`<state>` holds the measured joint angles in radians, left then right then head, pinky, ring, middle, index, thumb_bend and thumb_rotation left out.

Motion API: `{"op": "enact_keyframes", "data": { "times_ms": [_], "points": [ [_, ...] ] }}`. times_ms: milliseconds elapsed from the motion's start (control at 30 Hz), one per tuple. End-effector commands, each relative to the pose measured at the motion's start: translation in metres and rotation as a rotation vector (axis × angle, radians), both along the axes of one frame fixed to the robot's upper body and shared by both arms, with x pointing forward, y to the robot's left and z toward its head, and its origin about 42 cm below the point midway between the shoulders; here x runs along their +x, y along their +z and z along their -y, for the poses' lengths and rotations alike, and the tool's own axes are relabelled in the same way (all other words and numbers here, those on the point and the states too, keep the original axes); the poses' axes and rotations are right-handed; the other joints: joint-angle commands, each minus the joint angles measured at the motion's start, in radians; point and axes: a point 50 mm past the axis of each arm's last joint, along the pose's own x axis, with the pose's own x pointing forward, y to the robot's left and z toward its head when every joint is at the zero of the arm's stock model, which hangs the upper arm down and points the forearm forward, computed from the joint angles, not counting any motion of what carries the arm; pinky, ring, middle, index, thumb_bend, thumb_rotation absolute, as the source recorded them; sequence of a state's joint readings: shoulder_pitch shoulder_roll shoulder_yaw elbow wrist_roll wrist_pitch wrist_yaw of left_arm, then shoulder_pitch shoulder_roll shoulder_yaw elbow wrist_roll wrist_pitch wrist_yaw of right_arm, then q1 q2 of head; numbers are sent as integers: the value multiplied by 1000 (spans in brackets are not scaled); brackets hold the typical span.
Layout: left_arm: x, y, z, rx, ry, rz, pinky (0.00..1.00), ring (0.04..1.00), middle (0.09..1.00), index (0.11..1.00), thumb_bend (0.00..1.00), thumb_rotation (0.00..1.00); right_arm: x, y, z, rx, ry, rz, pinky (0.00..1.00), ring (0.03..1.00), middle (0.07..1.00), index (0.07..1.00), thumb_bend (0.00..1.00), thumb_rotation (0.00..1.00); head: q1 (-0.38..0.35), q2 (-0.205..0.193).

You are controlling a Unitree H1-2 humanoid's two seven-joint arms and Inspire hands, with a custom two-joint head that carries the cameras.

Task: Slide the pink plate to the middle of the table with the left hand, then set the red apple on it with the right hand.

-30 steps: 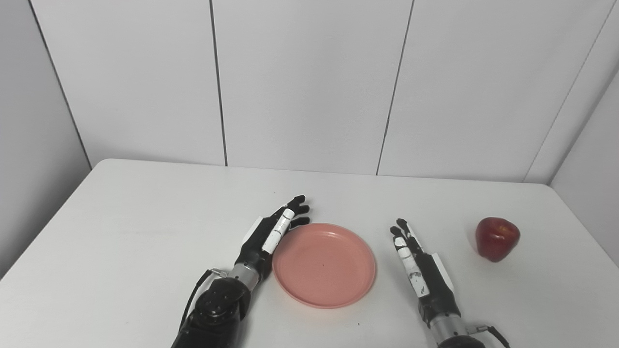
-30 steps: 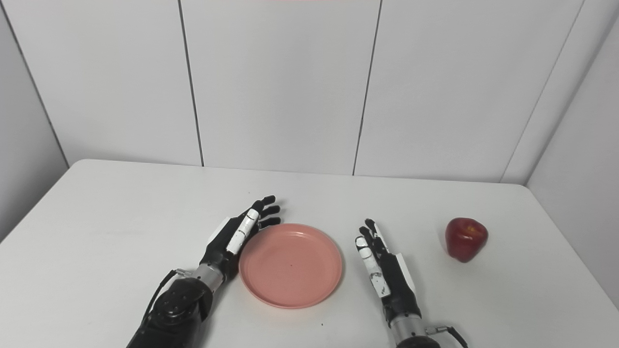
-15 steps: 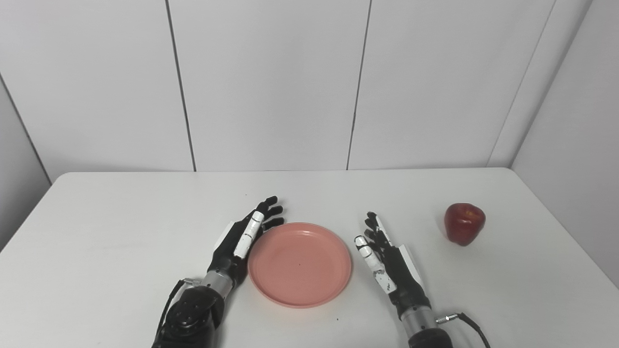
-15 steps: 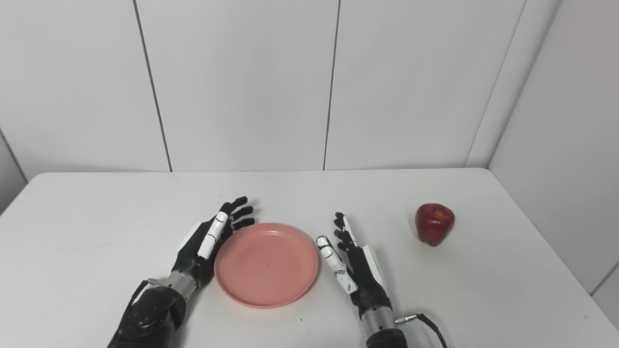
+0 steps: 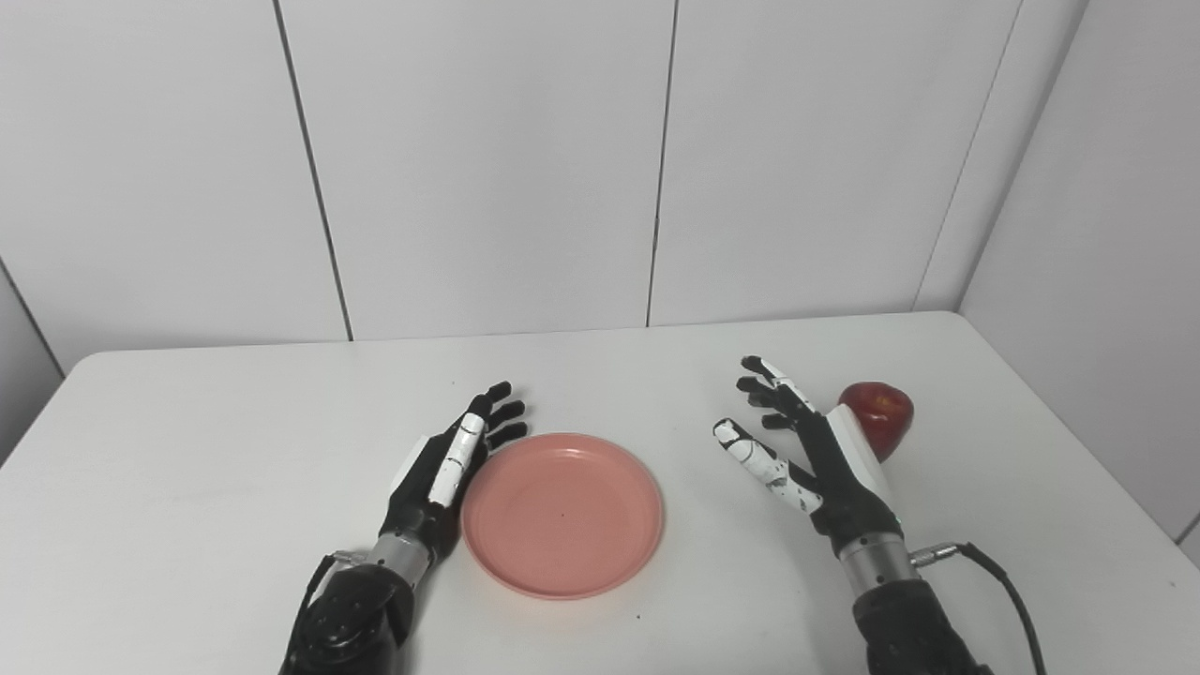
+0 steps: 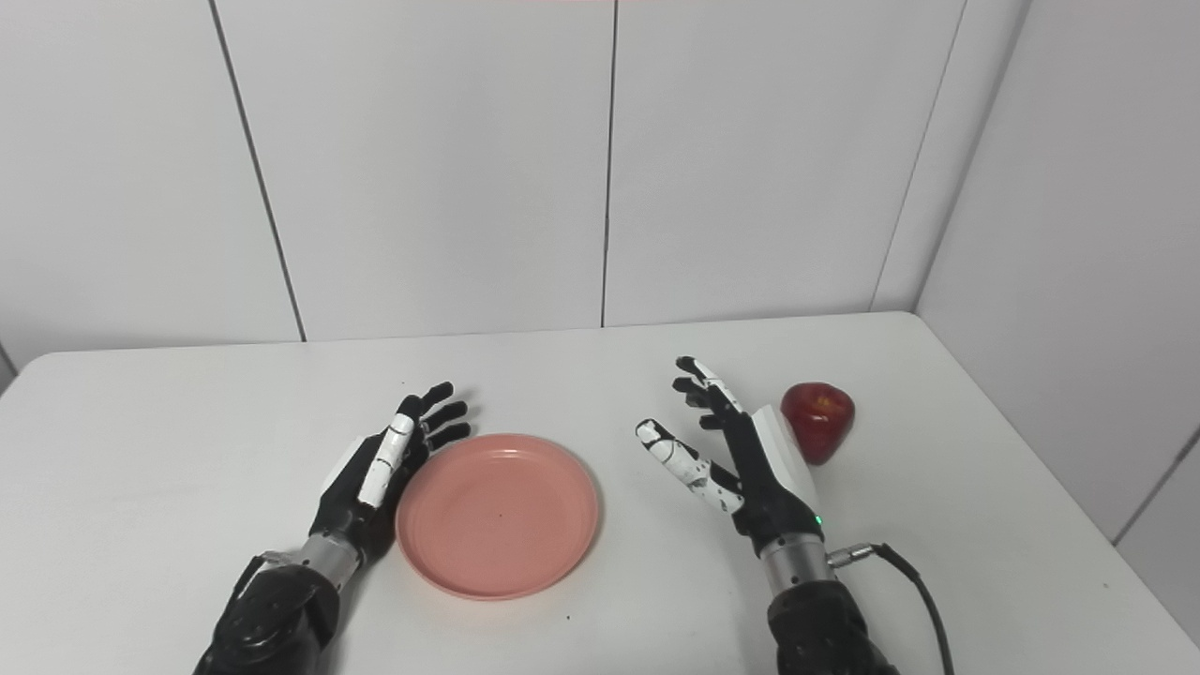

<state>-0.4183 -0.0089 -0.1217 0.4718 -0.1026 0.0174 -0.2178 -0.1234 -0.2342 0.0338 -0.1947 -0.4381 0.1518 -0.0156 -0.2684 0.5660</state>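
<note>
The pink plate [image 5: 562,511] lies flat near the middle of the white table [image 5: 187,487]. My left hand [image 5: 450,464] rests open on the table, its fingers straight along the plate's left rim. Raised to the right of the plate, my right hand [image 5: 806,450] is open with fingers spread. It holds nothing. The red apple [image 5: 881,417] stands upright just behind and to the right of that hand, which partly covers it.
White wall panels [image 5: 487,159] close off the table's far edge and a wall runs along its right side. A black cable [image 5: 1003,581] trails from my right wrist over the table.
The camera has turned to the right, shifting the whole picture left. My right hand rose off the table, spread its fingers and moved right toward the apple. The left hand and plate stayed put.
</note>
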Motion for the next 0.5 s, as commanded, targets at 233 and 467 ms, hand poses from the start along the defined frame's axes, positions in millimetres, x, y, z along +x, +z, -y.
{"op": "enact_keyframes", "data": {
  "times_ms": [233, 467],
  "points": [
    [-5, -14, 1, 28, -36, -67, 796, 872, 898, 893, 694, 956, 27, 61, 39, -241, -59, 197, 679, 779, 831, 894, 924, 642, -6, -3],
    [-4, -13, 2, 32, -39, -61, 787, 874, 897, 894, 693, 956, 43, 74, 67, -370, -127, 207, 616, 752, 808, 878, 996, 554, -6, -4]
  ]
}}
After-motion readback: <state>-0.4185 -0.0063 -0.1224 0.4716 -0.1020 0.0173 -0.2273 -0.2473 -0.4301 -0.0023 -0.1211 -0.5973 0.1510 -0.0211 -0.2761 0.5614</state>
